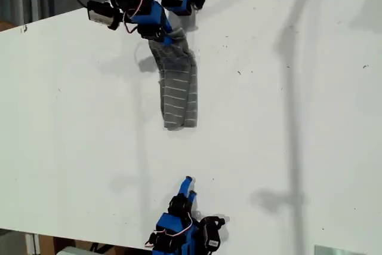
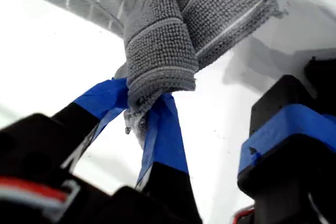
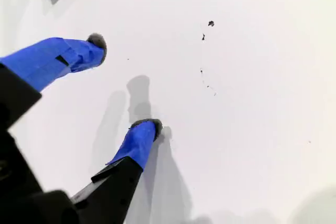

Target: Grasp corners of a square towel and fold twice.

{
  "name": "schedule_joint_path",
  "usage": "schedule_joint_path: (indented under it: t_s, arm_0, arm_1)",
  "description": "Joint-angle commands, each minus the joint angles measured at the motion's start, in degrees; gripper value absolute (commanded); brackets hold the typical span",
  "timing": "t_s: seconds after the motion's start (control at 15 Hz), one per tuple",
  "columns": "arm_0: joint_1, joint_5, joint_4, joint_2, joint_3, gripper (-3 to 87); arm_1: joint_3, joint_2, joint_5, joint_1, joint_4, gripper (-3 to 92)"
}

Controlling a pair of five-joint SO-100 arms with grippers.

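**A:** Where is the towel (image 1: 177,91) right now?

**B:** It hangs as a narrow, bunched strip near the top middle of the exterior view. Its upper end is pinched in my first hand (image 1: 162,35), and its lower end rests on the white desk (image 1: 71,117).

**A:** So that hand is clamped on it?

**B:** Yes. In the first wrist view the two blue-taped fingers (image 2: 163,135) of my first hand (image 2: 137,113) are pressed together on a gathered edge of the towel (image 2: 163,51), and the grey cloth with its thin white stripes drapes away from the grip. Whether the pinched part is a corner I cannot tell; it is too crumpled.

**A:** And the other one?

**B:** My second hand (image 1: 188,184) is at the bottom middle of the exterior view, well apart from the towel. In the second wrist view my second hand (image 3: 126,85) has its fingers (image 3: 137,142) spread apart, nothing between them, only the bare desk (image 3: 252,129) with a few small dark specks (image 3: 210,23) beneath.

**A:** Is any of the towel lying flat?

**B:** Yes, the lower part is, folded lengthwise.
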Motion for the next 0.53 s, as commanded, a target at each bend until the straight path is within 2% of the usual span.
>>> schedule_joint_path:
  t_s: [0.0, 0.13, 0.47]
  arm_0:
    - [-1.1, 0.3, 3.4, 6.9, 1.0, 26.2]
    - [-1.7, -0.5, 12.1, 22.2, 4.6, 26.2]
    - [-1.8, -1.6, 11.4, 19.8, 4.7, 25.9]
  arm_1:
    - [-9.6, -6.7, -7.4, -0.4, -4.3, -0.1]
    - [-18.8, -16.7, -15.0, -1.7, -9.4, -0.1]
    - [-47.8, -42.0, -29.2, -2.9, -14.7, -0.1]
